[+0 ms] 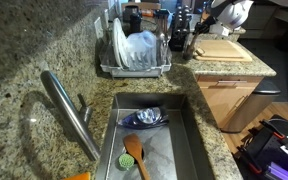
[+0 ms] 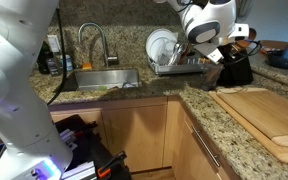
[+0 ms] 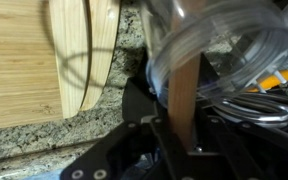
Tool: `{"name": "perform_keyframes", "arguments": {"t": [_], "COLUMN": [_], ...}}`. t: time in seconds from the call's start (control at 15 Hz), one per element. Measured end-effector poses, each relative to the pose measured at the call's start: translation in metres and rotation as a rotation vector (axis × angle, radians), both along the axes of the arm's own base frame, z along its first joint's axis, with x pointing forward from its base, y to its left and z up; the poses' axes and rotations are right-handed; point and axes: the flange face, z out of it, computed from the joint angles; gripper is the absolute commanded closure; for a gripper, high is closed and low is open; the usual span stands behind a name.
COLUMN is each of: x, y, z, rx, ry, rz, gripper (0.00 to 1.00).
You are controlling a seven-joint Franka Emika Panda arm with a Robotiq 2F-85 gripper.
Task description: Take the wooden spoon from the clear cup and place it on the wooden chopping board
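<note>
In the wrist view the slim pale wooden spoon's handle (image 3: 187, 92) runs from inside the clear cup (image 3: 224, 50) down between my fingers. My gripper (image 3: 184, 135) is closing on that handle. The spoon's bowl end is hidden inside the cup. The light-tan wooden chopping board (image 3: 24, 60) lies on the speckled counter to the left of the cup. In both exterior views my gripper (image 1: 210, 22) (image 2: 220, 50) hangs at the back of the counter beside the board (image 1: 224, 48) (image 2: 269, 115). The cup and spoon are too small to make out there.
A dark block of black-handled utensils (image 2: 234, 68) (image 3: 269, 100) stands right beside the cup. A dish rack with plates (image 1: 134, 52) (image 2: 169, 50) sits by the sink (image 1: 189, 135). The sink holds a bigger orange-brown spoon and a green utensil (image 1: 134, 155). The tap (image 1: 69, 110) curves over it.
</note>
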Motion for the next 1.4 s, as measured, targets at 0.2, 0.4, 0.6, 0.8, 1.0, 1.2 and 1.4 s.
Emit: {"name": "perform_keyframes", "arguments": {"t": [0.2,0.4,0.6,0.8,1.0,1.2,1.4], "x": [0.001,0.002,0.002,0.002,0.005,0.01,0.009], "y": [0.0,0.001,0.002,0.002,0.0,-0.009,-0.023], "z": [0.003,0.003,0.003,0.004,0.02,0.055,0.087], "rx": [-0.012,-0.016,-0.017,-0.006,0.028,0.045,0.029], "ry": [0.0,0.001,0.001,-0.001,-0.03,-0.091,-0.125], "rz": [0.002,0.004,0.004,-0.005,-0.048,-0.096,-0.144], "gripper": [0.94,0.94,0.94,0.94,0.94,0.94,0.94]}}
